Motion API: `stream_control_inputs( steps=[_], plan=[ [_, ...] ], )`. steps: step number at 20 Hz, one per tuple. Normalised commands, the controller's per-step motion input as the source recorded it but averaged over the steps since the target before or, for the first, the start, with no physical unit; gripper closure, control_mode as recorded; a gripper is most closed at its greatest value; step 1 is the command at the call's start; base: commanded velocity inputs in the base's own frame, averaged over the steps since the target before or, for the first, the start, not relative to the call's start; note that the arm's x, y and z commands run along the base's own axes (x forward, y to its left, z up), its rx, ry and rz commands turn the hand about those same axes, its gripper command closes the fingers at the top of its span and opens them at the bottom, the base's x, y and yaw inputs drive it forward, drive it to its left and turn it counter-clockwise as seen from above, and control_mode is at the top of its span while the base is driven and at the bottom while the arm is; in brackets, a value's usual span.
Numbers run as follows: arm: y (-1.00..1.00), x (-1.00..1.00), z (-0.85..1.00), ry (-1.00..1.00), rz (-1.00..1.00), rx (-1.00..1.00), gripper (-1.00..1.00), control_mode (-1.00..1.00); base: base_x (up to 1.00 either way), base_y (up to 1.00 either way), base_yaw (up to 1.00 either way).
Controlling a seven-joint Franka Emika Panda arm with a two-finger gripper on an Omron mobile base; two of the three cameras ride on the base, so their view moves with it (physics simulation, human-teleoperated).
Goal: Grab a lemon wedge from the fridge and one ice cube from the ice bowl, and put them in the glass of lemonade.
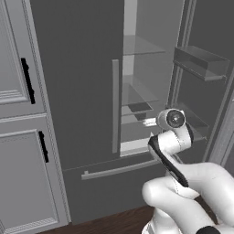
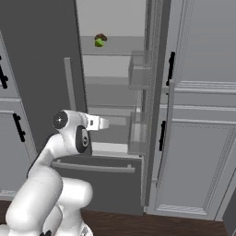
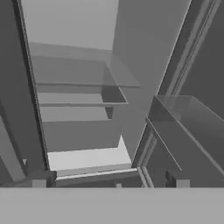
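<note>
The fridge (image 2: 108,69) is seen with its right door (image 2: 152,92) swung fully open and its left door (image 1: 73,82) shut, so the pale interior and its clear shelves (image 3: 83,83) are exposed; access can be judged as gained, while the fetching itself is not yet done. The lemon wedge (image 2: 99,42) is seen resting on an upper shelf, toward the left of the opening and well above the arm's wrist, with something small and dark touching its top that cannot be identified. The gripper (image 3: 109,186) is held in front of the lower shelves with its fingertips (image 3: 39,183) spread wide and nothing between them. What is left, as judged from this: the wedge is to be reached and carried off, and an ice cube taken and dropped into the drink. Open room is bounded on the left by the edge of the shut door and its long handle (image 2: 69,83), and on the right by the door bins (image 3: 188,127) jutting from the open door. The shelf fronts are thin, clear edges, so a climb to the upper shelf would best be made outside them before any reach inward.
</note>
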Motion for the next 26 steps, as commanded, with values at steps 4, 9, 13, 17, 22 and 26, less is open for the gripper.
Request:
stream_control_inputs(
  steps=[4, 9, 13, 17, 22, 26],
  plan=[
    [0.55, -0.20, 1.00, 0.55, 0.25, 0.00, -1.00, -1.00, 0.00, 0.00, 0.00],
    [0.63, -0.07, 0.38, 0.36, 0.23, 0.00, -1.00, -1.00, 0.00, 0.00, 0.00],
    [0.14, -0.03, -0.13, 0.05, 0.00, 0.00, -1.00, -1.00, 0.00, 0.00, 0.00],
    [0.67, 0.72, -0.03, -0.02, -0.10, 0.00, -1.00, -1.00, 0.00, 0.00, 0.00],
    [0.75, 0.52, -0.01, -0.02, -0.10, 0.00, -1.00, -1.00, 0.00, 0.00, 0.00],
    [0.31, 0.63, -0.20, 0.00, -0.06, 0.00, -1.00, -1.00, 0.00, 0.00, 0.00]
  ],
)
